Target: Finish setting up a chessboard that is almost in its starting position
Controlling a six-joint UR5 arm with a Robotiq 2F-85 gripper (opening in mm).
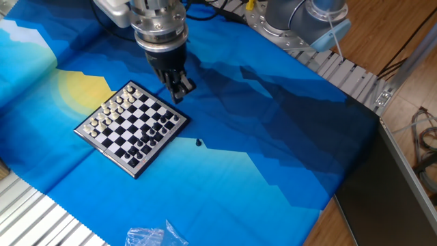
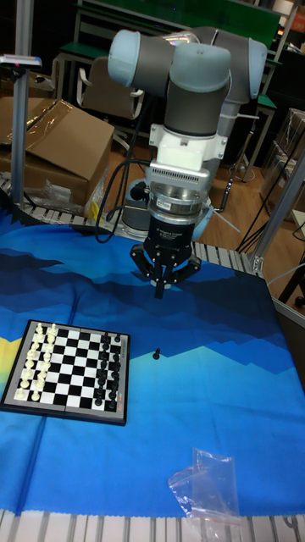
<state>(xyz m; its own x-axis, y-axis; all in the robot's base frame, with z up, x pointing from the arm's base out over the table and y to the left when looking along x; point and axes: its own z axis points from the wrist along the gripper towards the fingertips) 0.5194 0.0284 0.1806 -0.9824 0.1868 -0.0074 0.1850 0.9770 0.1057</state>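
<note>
On the blue patterned cloth (image 1: 273,157) lies the small black-and-white chessboard (image 1: 131,127) with a silvery rim. One tiny black piece (image 1: 199,143) stands beside it. Above, the black two-finger gripper (image 2: 159,288) hangs with fingers pressed together, holding nothing.

Small square chessboard (image 1: 131,128) (image 2: 69,371) lying flat on my blue cloth, white and black pieces in rows at opposite edges, one black piece (image 1: 199,143) (image 2: 157,353) standing off-board just beside it.
</note>
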